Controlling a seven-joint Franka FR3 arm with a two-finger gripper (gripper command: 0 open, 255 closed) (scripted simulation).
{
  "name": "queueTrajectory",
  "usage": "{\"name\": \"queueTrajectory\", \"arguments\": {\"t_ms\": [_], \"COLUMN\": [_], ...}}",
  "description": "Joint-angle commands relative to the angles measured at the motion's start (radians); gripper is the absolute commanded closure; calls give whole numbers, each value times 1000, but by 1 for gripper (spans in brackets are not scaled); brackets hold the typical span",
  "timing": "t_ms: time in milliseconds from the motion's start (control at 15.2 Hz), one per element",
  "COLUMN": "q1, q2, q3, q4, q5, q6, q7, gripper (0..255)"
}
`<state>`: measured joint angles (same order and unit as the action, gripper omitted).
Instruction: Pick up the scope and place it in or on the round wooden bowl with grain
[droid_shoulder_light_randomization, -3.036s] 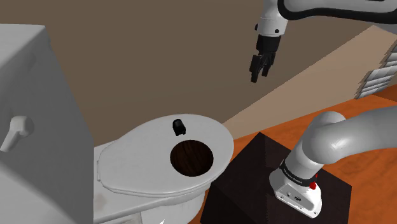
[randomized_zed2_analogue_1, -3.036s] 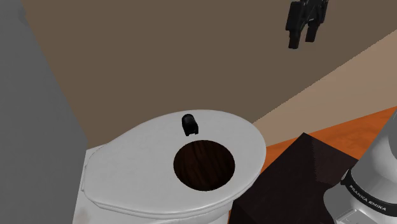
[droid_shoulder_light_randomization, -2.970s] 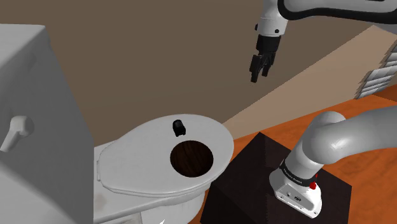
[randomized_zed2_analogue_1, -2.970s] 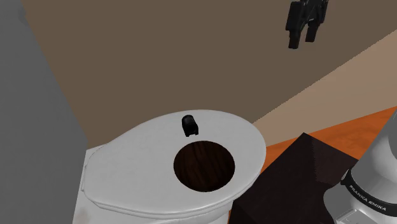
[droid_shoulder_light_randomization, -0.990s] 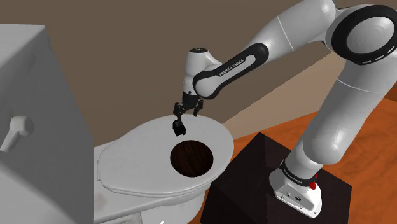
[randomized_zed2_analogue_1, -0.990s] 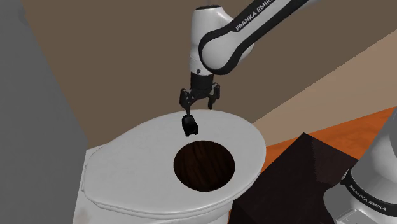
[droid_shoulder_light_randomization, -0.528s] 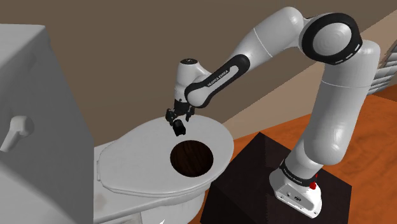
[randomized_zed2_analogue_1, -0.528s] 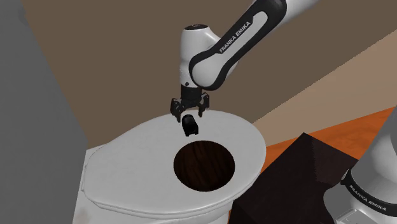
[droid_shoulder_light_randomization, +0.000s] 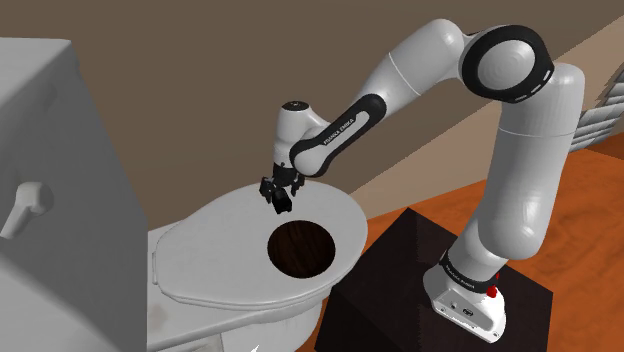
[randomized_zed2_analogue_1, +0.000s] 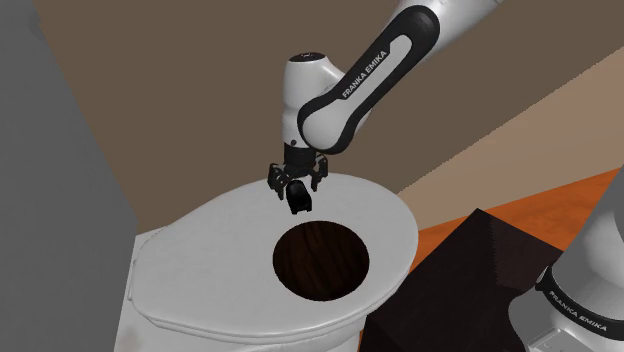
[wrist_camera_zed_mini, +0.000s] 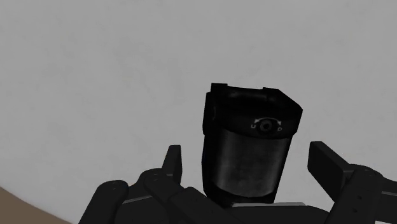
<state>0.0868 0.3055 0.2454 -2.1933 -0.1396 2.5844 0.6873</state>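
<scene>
The scope (randomized_zed2_analogue_1: 298, 200) is a stubby little black thing sitting on the white toilet lid (randomized_zed2_analogue_1: 200, 250), right by the round dark wooden bowl (randomized_zed2_analogue_1: 320, 262), with a small gap between them.

The scope's (wrist_camera_zed_mini: 248, 146) near end is lost behind the black block that carries the fingers (wrist_camera_zed_mini: 173, 162), whose roots are cut off at the picture's edge. From the shoulder view, scope and fingers are too small to tell apart. The bowl's (randomized_zed2_analogue_1: 320, 262) outer wall can't be made out. The toilet tank (droid_shoulder_light_randomization: 50, 150) runs off that view's left, and the arm (randomized_zed2_analogue_1: 400, 40) leaves the second exterior view's top.
</scene>
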Motion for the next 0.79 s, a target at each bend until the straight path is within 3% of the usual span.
{"name": "queueTrajectory", "arguments": {"t_ms": [0,132,198,726], "q1": [0,0,0,0], "q2": [1,1,1,0], "q3": [0,0,0,0], "q4": [1,0,0,0], "q5": [0,0,0,0], "q6": [0,0,0,0], "q7": [0,0,0,0], "gripper": [0,0,255,255]}}
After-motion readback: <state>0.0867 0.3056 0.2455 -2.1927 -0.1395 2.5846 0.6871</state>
